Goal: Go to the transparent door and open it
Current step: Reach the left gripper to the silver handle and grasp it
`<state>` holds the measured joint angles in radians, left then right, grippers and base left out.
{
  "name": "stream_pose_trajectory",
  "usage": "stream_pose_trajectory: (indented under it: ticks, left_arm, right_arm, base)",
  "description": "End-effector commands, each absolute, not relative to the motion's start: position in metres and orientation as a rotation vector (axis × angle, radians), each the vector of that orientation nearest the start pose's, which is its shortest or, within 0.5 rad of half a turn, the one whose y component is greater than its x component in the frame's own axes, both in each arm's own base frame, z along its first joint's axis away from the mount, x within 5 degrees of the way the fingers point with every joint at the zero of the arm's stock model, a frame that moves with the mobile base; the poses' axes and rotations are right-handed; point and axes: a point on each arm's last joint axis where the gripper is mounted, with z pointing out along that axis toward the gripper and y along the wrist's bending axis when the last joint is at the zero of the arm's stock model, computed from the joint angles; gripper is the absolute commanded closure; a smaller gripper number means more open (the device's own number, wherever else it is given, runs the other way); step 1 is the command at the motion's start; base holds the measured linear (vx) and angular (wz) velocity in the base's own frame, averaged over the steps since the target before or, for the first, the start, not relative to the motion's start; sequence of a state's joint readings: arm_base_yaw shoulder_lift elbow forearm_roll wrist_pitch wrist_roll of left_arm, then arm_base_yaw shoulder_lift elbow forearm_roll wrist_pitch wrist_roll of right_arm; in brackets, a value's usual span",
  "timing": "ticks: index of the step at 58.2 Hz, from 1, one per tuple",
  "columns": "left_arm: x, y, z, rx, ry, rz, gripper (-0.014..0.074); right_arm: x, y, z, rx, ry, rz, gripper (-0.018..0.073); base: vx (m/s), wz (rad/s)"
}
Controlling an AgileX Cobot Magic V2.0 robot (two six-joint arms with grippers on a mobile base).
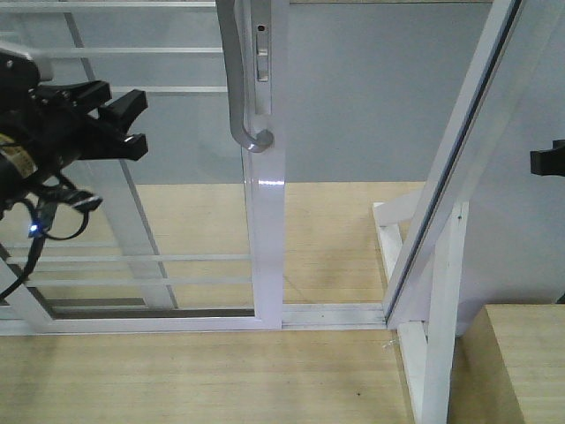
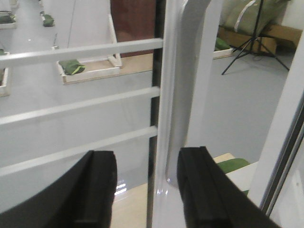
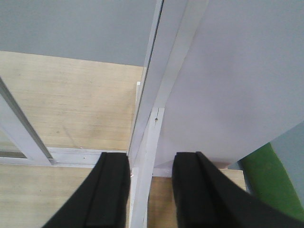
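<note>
Facing glossy white-framed transparent door (image 1: 265, 247) w/ curved silver-grey handle (image 1: 231, 79); my left gripper (image 1: 132, 124) hovers level, jaws apart, left of it; right gripper (image 3: 151, 190) also apart.

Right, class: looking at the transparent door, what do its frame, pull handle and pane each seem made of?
On the transparent door, the frame is probably metal painted glossy white: a sharp highlight sits on it. The handle looks like satin silver-grey metal, softly shiny. The pane is clear glass, or perhaps acrylic: the floor shows straight through.
</note>
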<state>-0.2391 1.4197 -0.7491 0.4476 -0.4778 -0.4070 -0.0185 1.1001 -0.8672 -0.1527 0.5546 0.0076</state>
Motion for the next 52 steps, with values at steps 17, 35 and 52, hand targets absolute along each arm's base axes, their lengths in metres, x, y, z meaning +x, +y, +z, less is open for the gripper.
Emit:
stream_pose_trajectory:
  ticks: [17,35,52]
  left_arm:
    - [0.346,-0.135,0.3,0.409,1.551,-0.475,0.01]
    - [0.385,-0.166,0.284,0.441,1.556,-0.504,0.0083]
    - [0.414,-0.188,0.277,0.454,1.545,-0.512,0.0085]
  right_arm:
    - [0.228,-0.011,0.338,-0.068,2.15,-0.159,0.0227]
    - [0.228,-0.01,0.338,-0.05,2.153,-0.133,0.0227]
    - [0.228,-0.01,0.338,-0.05,2.154,-0.133,0.0227]
  base:
    - [0.0,0.0]
    - [0.0,0.0]
    - [0.0,0.0]
